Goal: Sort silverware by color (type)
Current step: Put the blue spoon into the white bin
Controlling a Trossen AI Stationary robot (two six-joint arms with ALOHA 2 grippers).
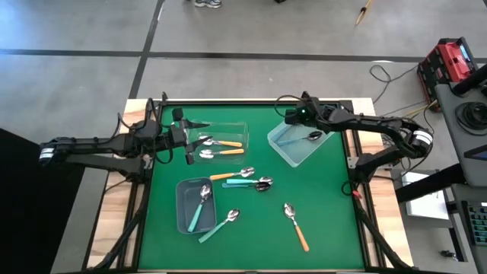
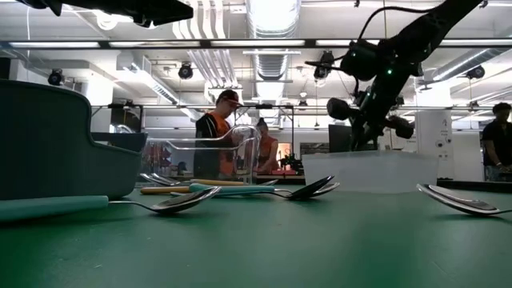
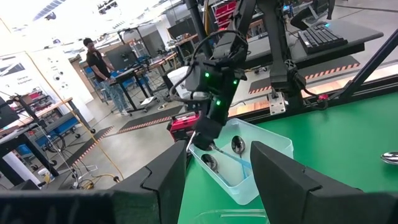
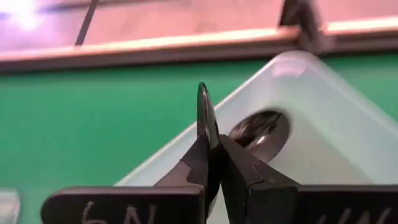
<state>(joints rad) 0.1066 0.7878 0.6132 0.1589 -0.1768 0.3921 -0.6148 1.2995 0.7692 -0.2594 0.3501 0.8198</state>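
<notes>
My right gripper [image 1: 291, 119] hangs over the far corner of a pale clear bin [image 1: 297, 156] at the back right, slanting down, shut on a thin shiny piece of a spoon [image 4: 203, 109]. A blue-handled spoon [image 1: 304, 138] lies in that bin. My left gripper [image 1: 190, 137] stands open and level above the left end of a clear bin [image 1: 228, 125] holding two orange-handled spoons [image 1: 224, 144]. A grey bin [image 1: 183, 205] holds a teal spoon [image 1: 202, 202]. Several spoons lie loose on the green mat: orange [image 1: 228, 176], teal [image 1: 243, 183], dark [image 1: 262, 185], teal [image 1: 221, 226], orange [image 1: 297, 226]. My right gripper pinches a thin shiny piece [image 4: 204, 118] between its two fingertips, and it sticks out past them. It is seen edge-on, so I cannot tell bowl from handle. The fingers slant down over the pale bin toward the mat's far edge. The fingers hide the rest of the spoon.
The mat's near right part [image 1: 335, 221] has only one spoon on it. Wooden table rails run along both sides. Beyond the far edge stand people [image 2: 220, 136] at benches. A red box [image 1: 449, 61] and cables lie off the table at right.
</notes>
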